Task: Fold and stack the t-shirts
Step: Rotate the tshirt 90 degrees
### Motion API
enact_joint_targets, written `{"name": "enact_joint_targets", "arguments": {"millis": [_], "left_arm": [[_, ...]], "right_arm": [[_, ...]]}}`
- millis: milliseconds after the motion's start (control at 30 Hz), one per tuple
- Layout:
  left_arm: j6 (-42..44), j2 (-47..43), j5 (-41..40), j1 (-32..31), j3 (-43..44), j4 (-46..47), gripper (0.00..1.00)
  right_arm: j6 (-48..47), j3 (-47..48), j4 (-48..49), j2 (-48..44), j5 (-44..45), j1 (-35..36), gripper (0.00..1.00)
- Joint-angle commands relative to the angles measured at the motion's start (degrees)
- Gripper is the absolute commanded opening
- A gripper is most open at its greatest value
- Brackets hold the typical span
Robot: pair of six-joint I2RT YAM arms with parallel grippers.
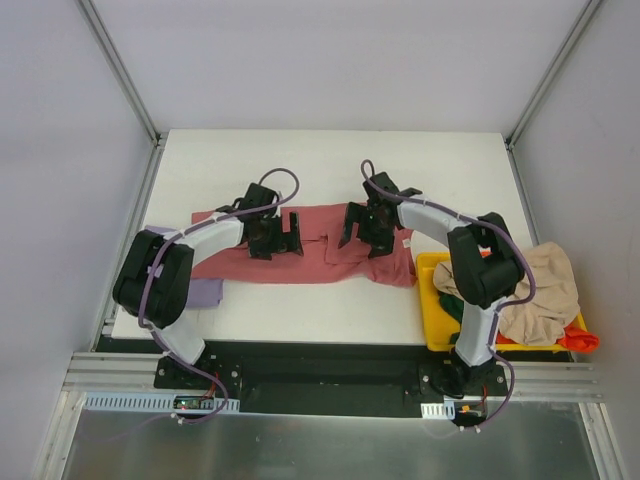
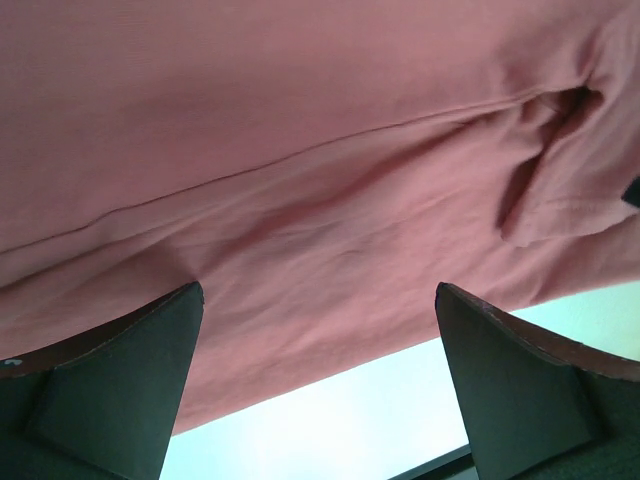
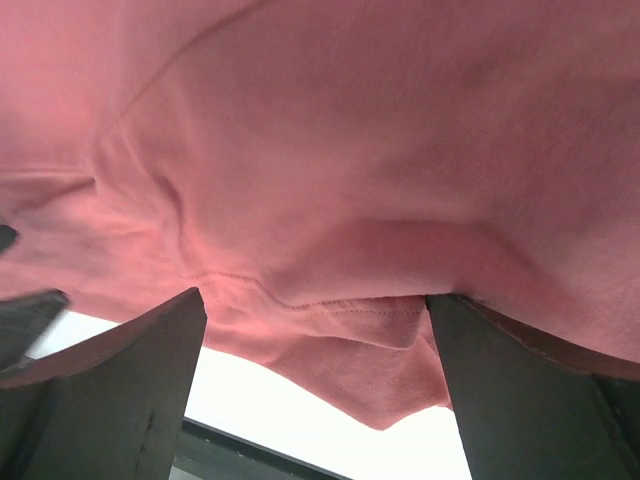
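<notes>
A dusty pink-red t-shirt (image 1: 310, 262) lies spread across the middle of the white table. It fills the left wrist view (image 2: 300, 180) and the right wrist view (image 3: 380, 150). My left gripper (image 1: 285, 237) is open, low over the shirt's left half near its near edge. My right gripper (image 1: 358, 226) is open over the right half, above a stitched hem (image 3: 340, 310). A lavender t-shirt (image 1: 205, 292) lies under my left arm. Beige (image 1: 545, 285), green (image 1: 448, 303) and orange-red (image 1: 580, 338) t-shirts lie heaped at the right.
A yellow plastic bin (image 1: 436, 300) at the right near edge holds the heap. The table (image 1: 330, 160) has metal frame posts at its far corners and a black rail along its near edge.
</notes>
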Motion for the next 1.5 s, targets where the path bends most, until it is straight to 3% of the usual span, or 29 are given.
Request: {"name": "enact_joint_targets", "arguments": {"millis": [0,200,500,567,667,733,900,1233,1467], "left_arm": [[-2.1,4.7,-1.3,-2.7,5.1,0.0,0.99],[-2.4,8.9,1.9,-5.4,9.5,-0.1,0.99],[0.2,3.1,-0.3,-6.1,11.4,-0.3,0.99],[0.5,0.2,-4.1,-6.1,9.9,-0.6,0.99],[-0.9,-7.5,-17.2,-5.3,4.1,-2.9,0.99],[-5.1,-12.7,-23.4,-2.0,0.4,-5.6,0.99],[-15.4,-18.9,-25.9,15.8,-8.8,-7.2,0.99],[-18.7,-4.1,-27.2,29.0,-7.1,-9.2,0.99],[-18.8,-2.7,-24.2,38.5,-8.2,-10.1,0.99]], "right_arm": [[-4.4,6.5,-3.0,7.9,0.0,-2.9,0.96],[-6.6,14.4,-7.8,12.5,-0.5,-8.4,0.96],[-9.8,26.8,-15.2,19.8,-3.2,-17.8,0.96],[-10.3,29.2,-16.2,21.5,-4.4,-19.4,0.96],[-10.8,31.3,-16.3,22.2,-5.8,-20.4,0.96],[-11.1,32.1,-16.6,21.7,-3.8,-20.4,0.96],[-12.0,33.2,-17.9,21.3,-2.9,-21.8,0.96],[-13.8,32.6,-19.1,20.3,-1.9,-23.6,0.96],[-15.4,33.5,-20.3,21.3,-1.8,-27.4,0.96]]}}
